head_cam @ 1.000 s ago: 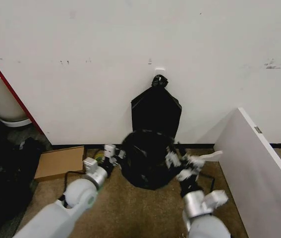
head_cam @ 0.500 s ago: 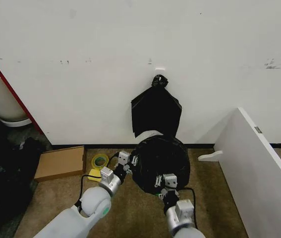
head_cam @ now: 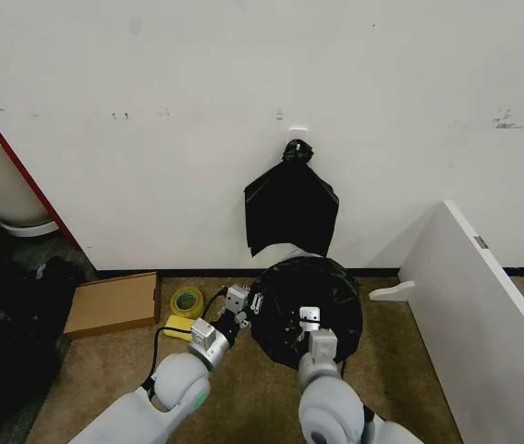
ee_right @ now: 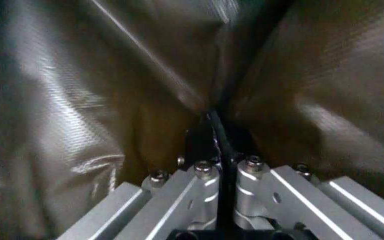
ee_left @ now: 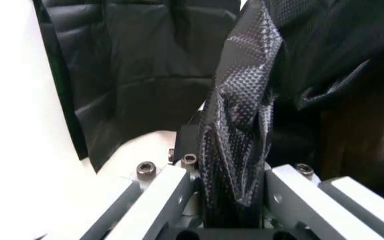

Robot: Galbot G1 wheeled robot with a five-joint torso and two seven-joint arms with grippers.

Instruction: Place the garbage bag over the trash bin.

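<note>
The garbage bag (head_cam: 326,289) is glossy black plastic, stretched into a round dome on the floor by the wall. A sliver of the cream trash bin (head_cam: 288,250) shows at the bag's far edge. The rest of the bin is hidden under the plastic. My left gripper (head_cam: 241,304) is at the bag's left edge, shut on a fold of the garbage bag (ee_left: 235,140). My right gripper (head_cam: 310,320) is at the near side, its fingers closed on a thin pinch of the garbage bag (ee_right: 145,100).
A flat fan-shaped black bag (head_cam: 291,205) hangs knotted on the wall just behind. A cardboard box (head_cam: 112,302) and a yellow tape roll (head_cam: 186,301) lie to the left. A white board (head_cam: 483,305) leans on the right. Dark clutter (head_cam: 3,324) fills the far left.
The bag went from a lumpy heap to a taut round shape and shifted right. My left gripper followed it right; my right gripper swung from the bag's right side to its near edge.
</note>
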